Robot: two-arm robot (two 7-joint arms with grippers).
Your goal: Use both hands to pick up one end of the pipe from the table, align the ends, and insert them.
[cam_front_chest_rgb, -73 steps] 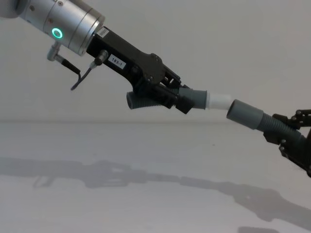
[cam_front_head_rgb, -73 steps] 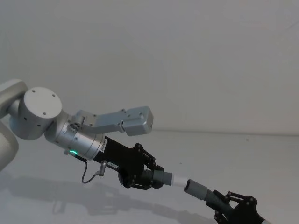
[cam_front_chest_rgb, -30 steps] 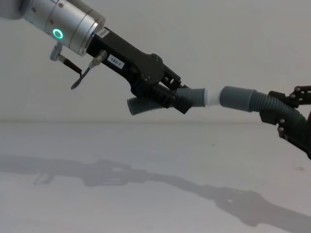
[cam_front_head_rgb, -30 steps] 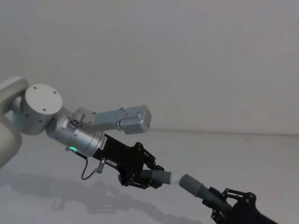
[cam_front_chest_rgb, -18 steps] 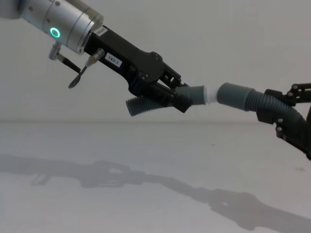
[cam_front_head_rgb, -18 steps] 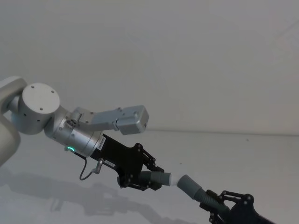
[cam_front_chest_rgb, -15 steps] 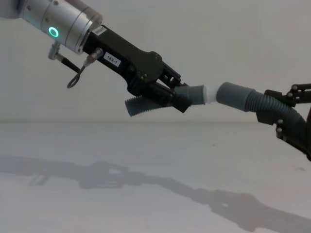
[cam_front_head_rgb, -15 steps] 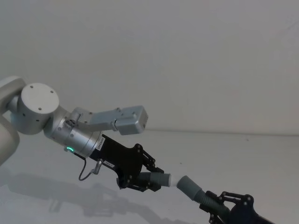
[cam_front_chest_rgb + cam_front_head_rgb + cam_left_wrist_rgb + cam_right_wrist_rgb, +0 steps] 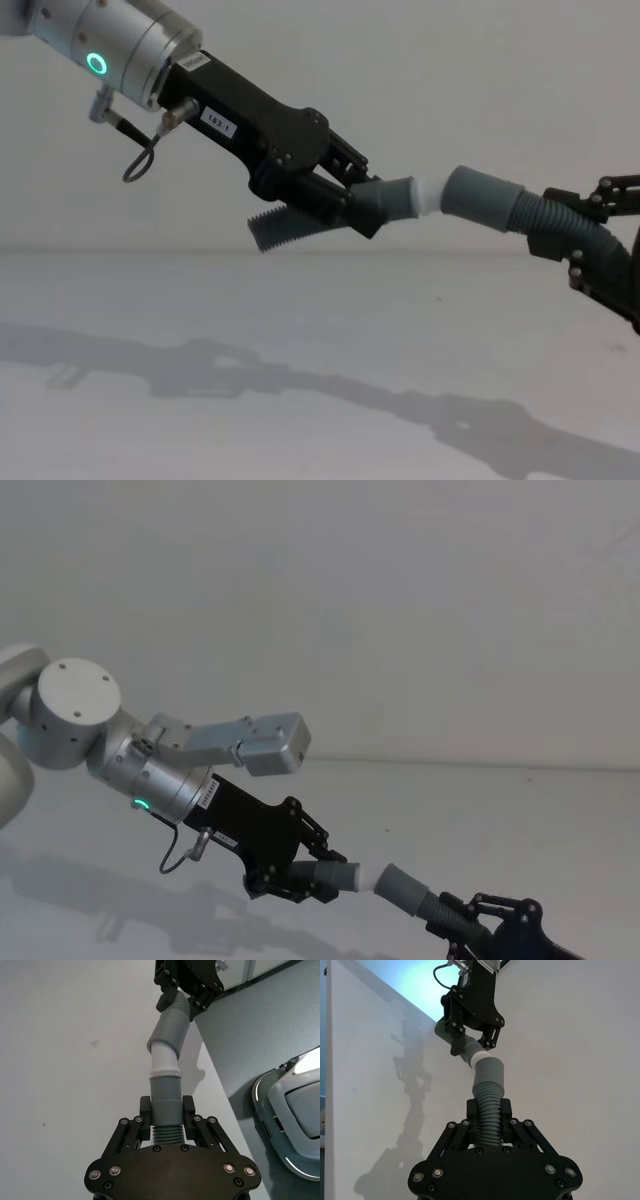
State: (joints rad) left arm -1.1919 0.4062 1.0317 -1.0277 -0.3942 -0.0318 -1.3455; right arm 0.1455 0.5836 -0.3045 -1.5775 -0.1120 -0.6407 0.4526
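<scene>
Both pieces of the pipe hang above the white table (image 9: 300,360). My left gripper (image 9: 335,195) is shut on the smooth grey cuff of one piece (image 9: 290,225), just ahead of its ribbed part. My right gripper (image 9: 590,245) is shut on the ribbed hose of the other piece (image 9: 535,215). The white tube tip (image 9: 428,197) sits partly inside the wider socket cuff (image 9: 480,200), with a short white band showing. The two pieces meet at a slight angle. The left wrist view has the socket (image 9: 169,1032) tilted against the tip; the right wrist view shows the same joint (image 9: 480,1057).
The table's edge (image 9: 215,1085) runs beside the joined pieces in the left wrist view, with grey floor and a white rounded device (image 9: 292,1110) beyond it. A plain pale wall (image 9: 400,600) stands behind the table. Shadows of both arms fall on the tabletop (image 9: 250,385).
The gap between the ends has closed: the white tip has gone into the socket cuff. The left arm has since moved slightly leftward, tilting its piece; the right piece has levelled.
</scene>
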